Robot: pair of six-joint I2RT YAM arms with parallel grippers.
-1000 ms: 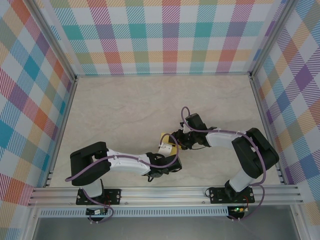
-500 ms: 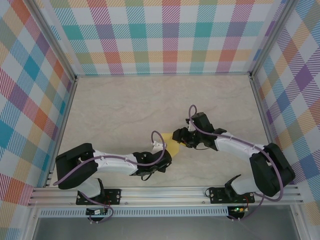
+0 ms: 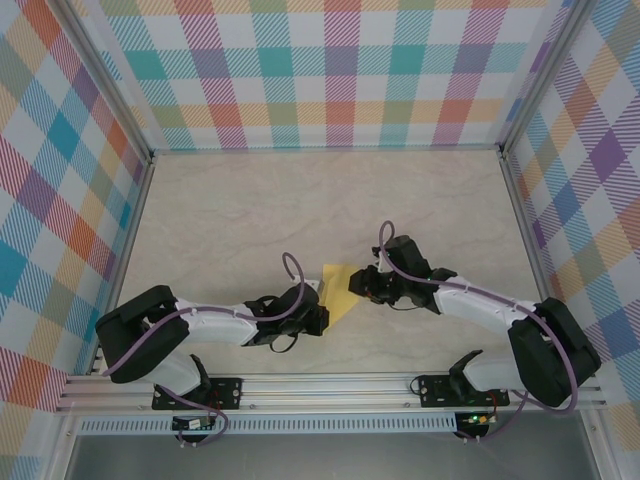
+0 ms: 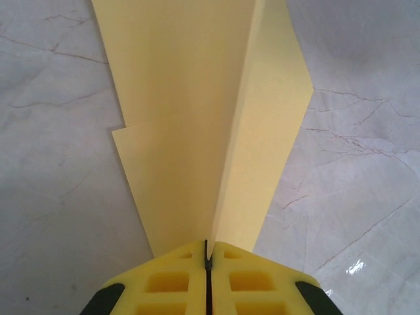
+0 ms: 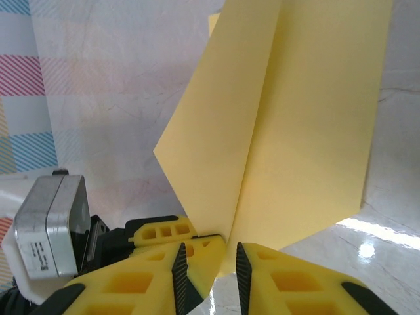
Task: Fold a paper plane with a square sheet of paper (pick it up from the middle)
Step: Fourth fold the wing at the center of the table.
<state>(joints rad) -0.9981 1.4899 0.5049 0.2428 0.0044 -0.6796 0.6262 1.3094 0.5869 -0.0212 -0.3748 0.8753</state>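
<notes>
The square sheet of paper is folded into a pointed yellow dart with a raised centre crease, the paper plane (image 3: pixel 342 288), held just above the table's middle front. My left gripper (image 3: pixel 321 303) comes at it from the left and is shut on the narrow end of the crease (image 4: pixel 207 252); the wings (image 4: pixel 190 111) spread away from it. My right gripper (image 3: pixel 363 286) is at the plane's right side. Its jaws (image 5: pixel 210 254) stand apart, with the plane's lower fold (image 5: pixel 262 164) reaching down between them. The left gripper's fingers (image 5: pixel 164 231) show just behind.
The table is pale marble (image 3: pixel 250 210), bare at the back and to both sides. Plaid walls (image 3: pixel 330 70) close it in on three sides. An aluminium rail (image 3: pixel 330 385) runs along the near edge by the arm bases.
The left arm has turned its gripper while its jaws pinched fully shut on the paper. The right arm has lifted a little and its jaws have narrowed.
</notes>
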